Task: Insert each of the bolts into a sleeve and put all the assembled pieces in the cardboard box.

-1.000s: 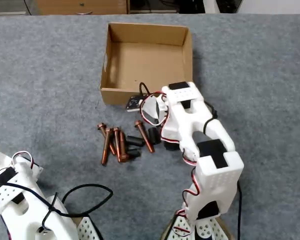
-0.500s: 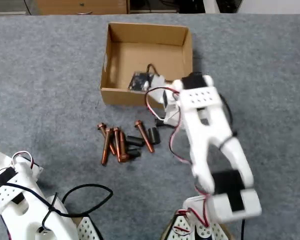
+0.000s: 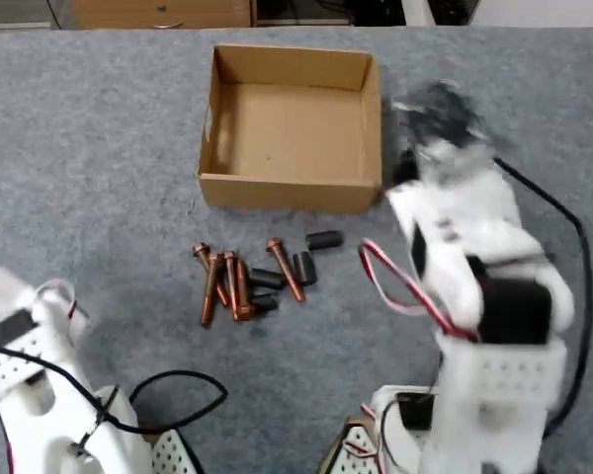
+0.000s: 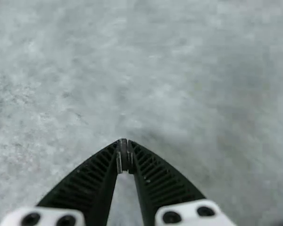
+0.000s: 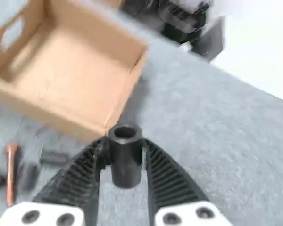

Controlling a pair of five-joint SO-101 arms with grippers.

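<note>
Grey carpeted bench (image 3: 99, 148) all round, wooden drawers at the back, cardboard box (image 3: 287, 193) open at the far side. Caught the right end effector (image 5: 125, 143) closed partway on a black sleeve (image 5: 126, 162), bore up, pinched across its round body, held aloft near the box's side wall. Showed the left end effector (image 4: 123, 157) shut tight, tips touching, nothing between them, low over the grey carpet. Had copper bolts (image 3: 227, 281) heaped in front of the box, loose sleeves (image 3: 303, 267) just beside them.

Looked shaky on the grip: smooth round sleeve, only ribbed tips on it, so could have rolled or slipped free on a quick swing. Could have gone into the box with no bolt through it, being that close to the wall. Risked a jam later, too: tilted even slightly, that bore would have met a bolt off-axis and pushed the sleeve out of the pinch.
</note>
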